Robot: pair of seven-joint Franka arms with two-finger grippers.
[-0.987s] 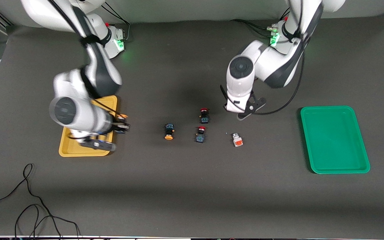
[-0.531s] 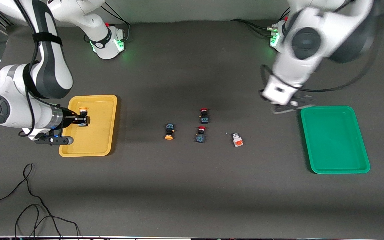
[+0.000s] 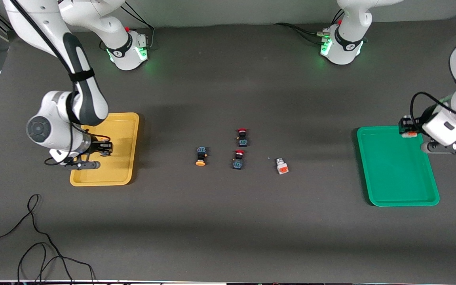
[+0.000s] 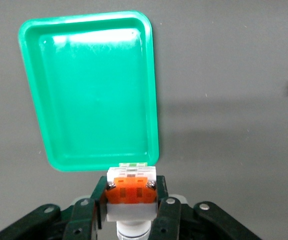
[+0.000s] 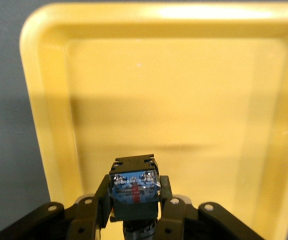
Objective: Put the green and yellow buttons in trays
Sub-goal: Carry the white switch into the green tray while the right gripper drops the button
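My left gripper (image 3: pixel 407 130) hangs over the rim of the green tray (image 3: pixel 394 170) at the left arm's end of the table, shut on a white button with an orange-red end (image 4: pixel 132 186). Over the yellow tray (image 3: pixel 127 170), my right gripper (image 3: pixel 103 147) is shut on a dark-bodied button (image 5: pixel 134 186), its blue terminal end facing the wrist camera. Both trays, green tray (image 4: pixel 94 90) and yellow tray (image 5: pixel 183 100), hold nothing. On the table between them lie a yellow-capped button (image 3: pixel 200 156) and another white and orange-red button (image 3: pixel 282 166).
Two red-capped switches (image 3: pixel 242 137) (image 3: pixel 238 159) lie between the loose yellow-capped and white buttons. A black cable (image 3: pixel 34 237) loops on the table near the front camera at the right arm's end.
The left arm swept from the table's middle to the green tray's rim with the white button. The right gripper moved back and forth over the yellow tray, still holding its button.
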